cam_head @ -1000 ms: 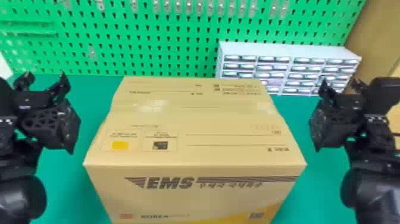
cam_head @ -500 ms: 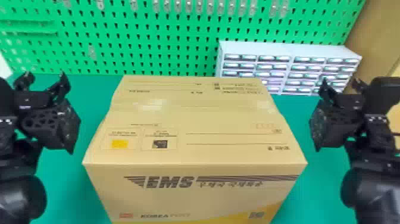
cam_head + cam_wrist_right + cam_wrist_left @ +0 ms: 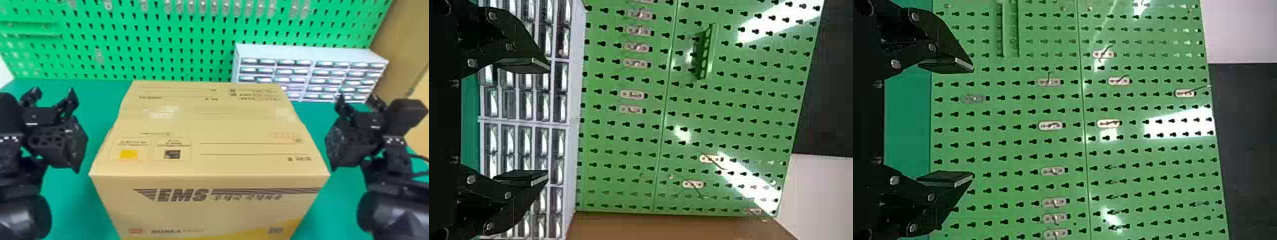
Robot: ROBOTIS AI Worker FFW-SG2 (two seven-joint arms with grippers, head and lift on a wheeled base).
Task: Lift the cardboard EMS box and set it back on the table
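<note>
Occupying lower centre: one EMS box [image 3: 207, 166], seemingly on the green table [image 3: 75, 204]. Flanking it, mid-left and mid-right: your left gripper [image 3: 54, 92] and right gripper [image 3: 356, 96], fingers spread, likely set to brace opposite sides; behind, upper right, drawer cabinet [image 3: 306, 55].

- Left arm [image 3: 24, 213]: at the worktop's [image 3: 95, 95] left edge, its gripper [image 3: 53, 93] pointing toward the far edge, fingers spread wide.
- Right arm [image 3: 392, 217]: along the worktop's right edge, its gripper [image 3: 357, 98] also facing the far edge, fingers wide apart.
- Both wrists: near level with each other, roughly mirrored, well apart.
</note>
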